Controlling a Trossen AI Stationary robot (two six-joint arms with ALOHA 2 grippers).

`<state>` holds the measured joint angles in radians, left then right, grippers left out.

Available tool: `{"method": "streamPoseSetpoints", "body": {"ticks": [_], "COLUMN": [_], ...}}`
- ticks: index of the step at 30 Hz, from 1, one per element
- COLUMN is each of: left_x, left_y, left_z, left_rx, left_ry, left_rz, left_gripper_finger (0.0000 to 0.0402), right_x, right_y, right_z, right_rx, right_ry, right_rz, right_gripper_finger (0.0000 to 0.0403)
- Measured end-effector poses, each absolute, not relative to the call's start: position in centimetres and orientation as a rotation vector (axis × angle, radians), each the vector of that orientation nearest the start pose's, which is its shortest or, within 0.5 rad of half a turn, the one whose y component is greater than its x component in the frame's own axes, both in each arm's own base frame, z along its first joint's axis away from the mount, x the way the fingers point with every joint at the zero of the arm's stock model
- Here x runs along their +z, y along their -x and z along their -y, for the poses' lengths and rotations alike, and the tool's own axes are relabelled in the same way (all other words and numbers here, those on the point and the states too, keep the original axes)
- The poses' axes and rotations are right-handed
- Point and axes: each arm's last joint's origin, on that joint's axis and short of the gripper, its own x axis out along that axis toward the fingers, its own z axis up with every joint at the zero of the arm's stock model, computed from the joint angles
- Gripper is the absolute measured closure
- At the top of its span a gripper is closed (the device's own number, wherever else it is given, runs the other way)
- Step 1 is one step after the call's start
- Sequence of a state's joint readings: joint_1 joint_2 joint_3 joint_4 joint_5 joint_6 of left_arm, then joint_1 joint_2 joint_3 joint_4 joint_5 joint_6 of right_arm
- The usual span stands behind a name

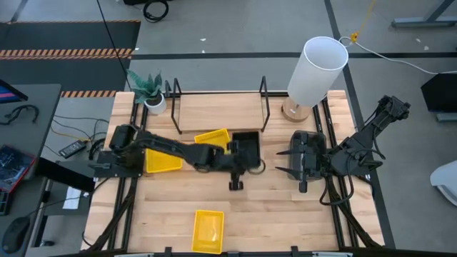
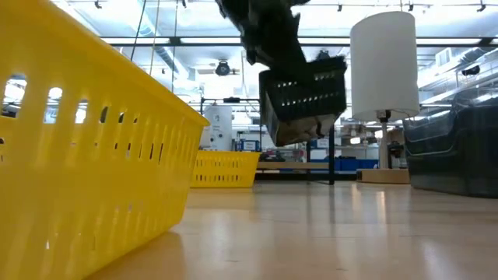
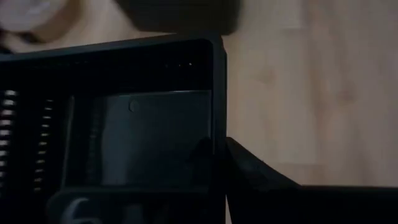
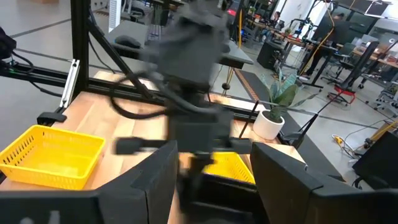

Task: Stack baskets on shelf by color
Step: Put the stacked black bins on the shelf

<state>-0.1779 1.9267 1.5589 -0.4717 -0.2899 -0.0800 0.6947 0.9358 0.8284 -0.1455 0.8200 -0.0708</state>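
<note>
One black basket (image 1: 246,148) hangs clamped in the left gripper (image 1: 241,161), tilted clear of the table, the shelf (image 1: 218,107) just beyond it. The right gripper (image 1: 294,161) waits open beside it, farther from the shelf

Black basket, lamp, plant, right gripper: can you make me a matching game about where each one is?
Things:
1. black basket
2. white lamp
3. plant
4. right gripper

Places or states:
a. open, holding nothing
b. back left corner of the table
c. lifted off the table, held by the left gripper
d. back right of the table

Pairs: 1-c, 2-d, 3-b, 4-a
</note>
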Motion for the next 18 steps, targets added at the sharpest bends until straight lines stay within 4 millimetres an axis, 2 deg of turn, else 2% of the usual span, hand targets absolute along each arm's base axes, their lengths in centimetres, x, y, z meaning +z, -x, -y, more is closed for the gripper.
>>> {"method": "streamPoseSetpoints", "body": {"ticks": [5, 9, 13, 18], "left_x": [24.3, 23.9, 24.4, 23.8], "left_y": [-42.2, -42.2, -42.4, -42.7], "left_z": [1.2, -3.1, -6.5, -10.1], "left_rx": [0.213, 0.297, 0.322, 0.279], "left_ry": [-0.124, -0.209, -0.299, -0.246], "left_rz": [-0.890, -0.928, -0.884, -0.829], "left_gripper_finger": [0.0379, 0.0375, 0.0370, 0.0378], "right_x": [32.7, 32.7, 32.7, 32.6], "right_y": [-16.6, -16.6, -16.6, -16.5], "right_z": [-11.1, -11.0, -11.0, -11.0], "right_rx": [-0.118, -0.118, -0.121, -0.120], "right_ry": [0.245, 0.246, 0.246, 0.254], "right_rz": [-0.189, -0.192, -0.196, -0.200], "right_gripper_finger": [0.0195, 0.0195, 0.0195, 0.0195]}}
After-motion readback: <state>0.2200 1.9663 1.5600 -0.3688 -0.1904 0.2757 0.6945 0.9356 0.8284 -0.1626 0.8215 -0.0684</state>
